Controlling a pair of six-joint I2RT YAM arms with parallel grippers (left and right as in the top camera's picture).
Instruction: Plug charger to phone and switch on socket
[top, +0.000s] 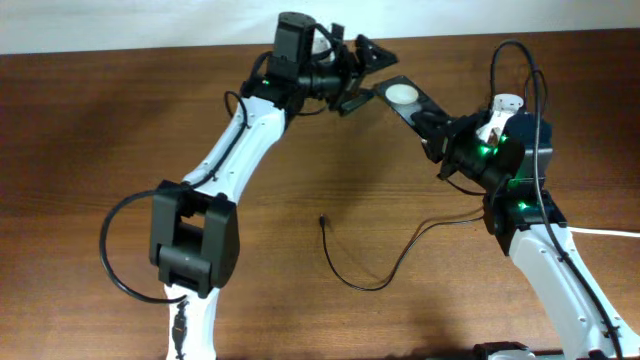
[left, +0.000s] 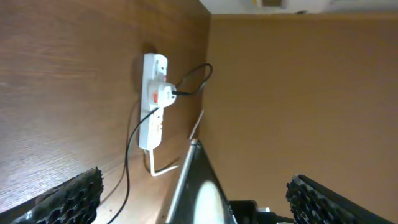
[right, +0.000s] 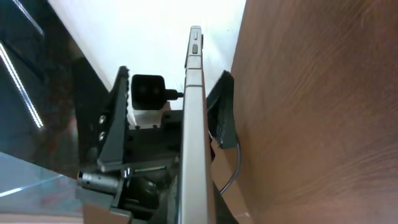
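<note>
The black phone is held in the air at the back of the table, its white round spot facing up. My right gripper is shut on its right end; in the right wrist view the phone shows edge-on, running up from the gripper. My left gripper is open, its fingers on either side of the phone's left end. The charger cable lies loose on the table, its plug tip well in front of both grippers. The white socket lies flat with its adapter plugged in.
The socket is mostly hidden behind the right arm in the overhead view. Its thick white cord runs off the right edge. The left arm stretches diagonally across the table's left half.
</note>
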